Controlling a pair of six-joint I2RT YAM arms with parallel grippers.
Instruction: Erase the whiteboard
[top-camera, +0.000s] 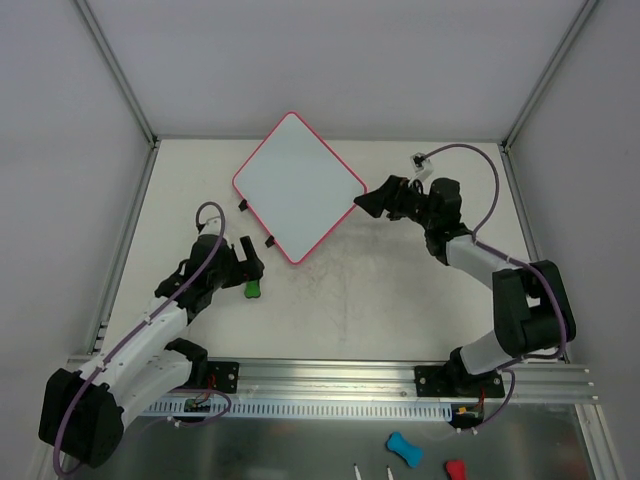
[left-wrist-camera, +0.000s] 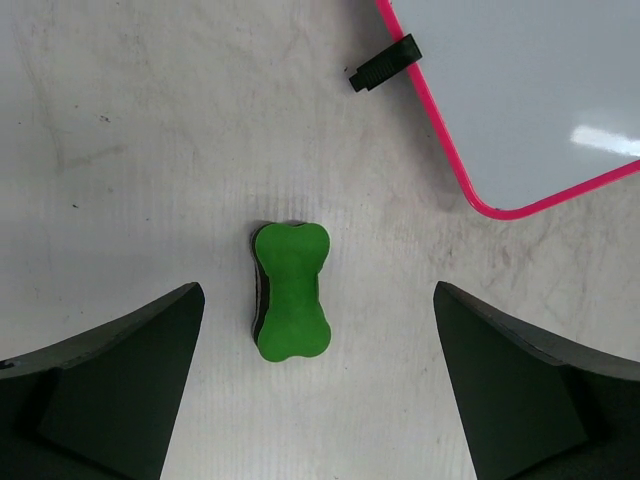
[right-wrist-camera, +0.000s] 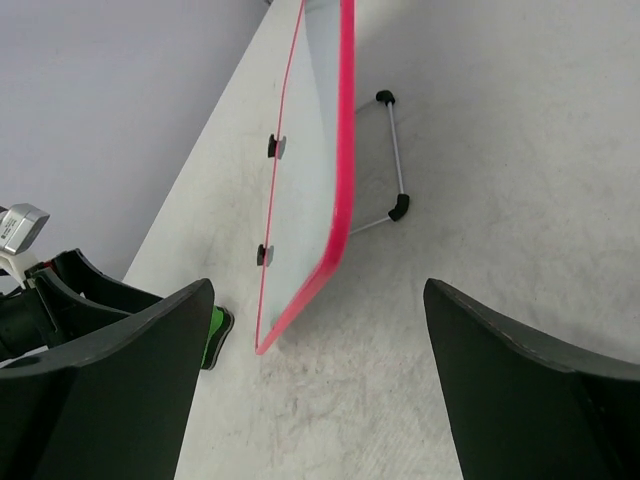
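A square whiteboard (top-camera: 298, 187) with a thin pink-red rim sits turned like a diamond in the upper centre of the overhead frame, at the far side of the pale, scuffed bench (top-camera: 400, 290), its white face free of visible marks. Two small black clips (top-camera: 243, 205) stick out from its lower left edge. From the right wrist camera the whiteboard (right-wrist-camera: 315, 180) is seen nearly edge-on, raised off the bench at a tilt on a thin wire stand (right-wrist-camera: 398, 160) with black tips. The right end effector (top-camera: 370, 200) hovers just beside the board's right corner at centre right of the overhead frame; its wrist view shows the fingers (right-wrist-camera: 120, 390) spread wide with nothing between them, and whether they touch the rim cannot be told. At lower left of the overhead frame the left end effector (top-camera: 247, 262) points at a small green bone-shaped eraser (top-camera: 253, 290) lying flat on the bench, near the board's lower corner but apart from it. In the left wrist view that eraser (left-wrist-camera: 290, 290) lies at mid-frame between the two dark fingers (left-wrist-camera: 110, 380), which stand wide apart and clear of it on either side, while the board's rounded corner and one clip (left-wrist-camera: 385, 62) fill the upper right.
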